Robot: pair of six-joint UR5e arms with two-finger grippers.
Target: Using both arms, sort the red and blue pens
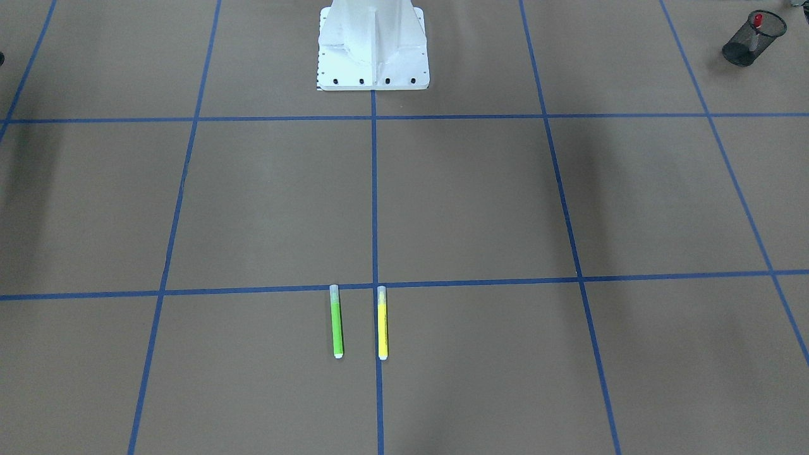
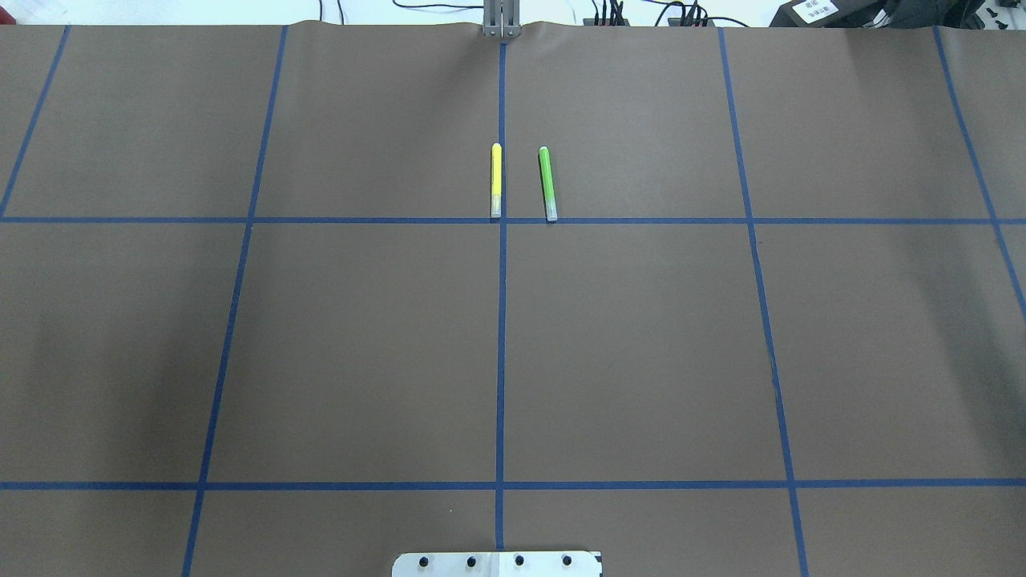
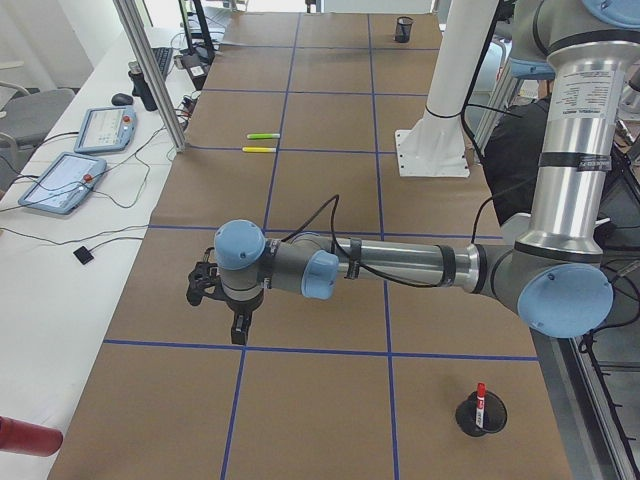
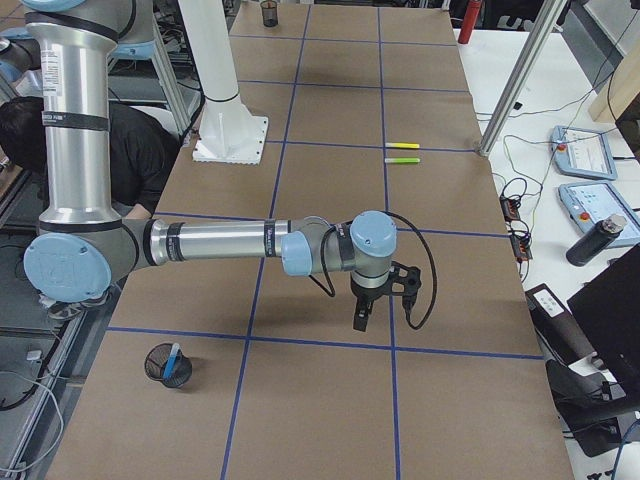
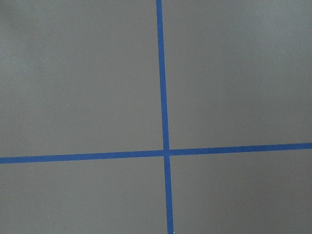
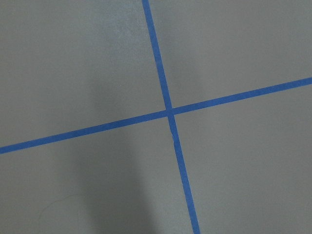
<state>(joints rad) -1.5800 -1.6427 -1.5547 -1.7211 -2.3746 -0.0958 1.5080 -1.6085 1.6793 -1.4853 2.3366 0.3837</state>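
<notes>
The red pen (image 3: 480, 398) stands in a black mesh cup (image 3: 480, 416) on the table's corner near my left arm. It is also in the front-facing view as the red pen (image 1: 758, 22) in the cup (image 1: 752, 41). The blue pen (image 4: 173, 359) stands in another mesh cup (image 4: 166, 364) near my right arm. My left gripper (image 3: 222, 308) hangs well above a tape crossing, far from the pens. My right gripper (image 4: 380, 303) does the same at the opposite end. Both are open. Both wrist views show only brown paper and blue tape.
A green pen (image 2: 547, 183) and a yellow pen (image 2: 496, 180) lie side by side at the table's far middle. The white robot base (image 1: 373, 47) stands at the near middle. Tablets (image 3: 62, 182) and cables lie on the side bench. A person in dark clothes (image 4: 60, 140) is behind the base.
</notes>
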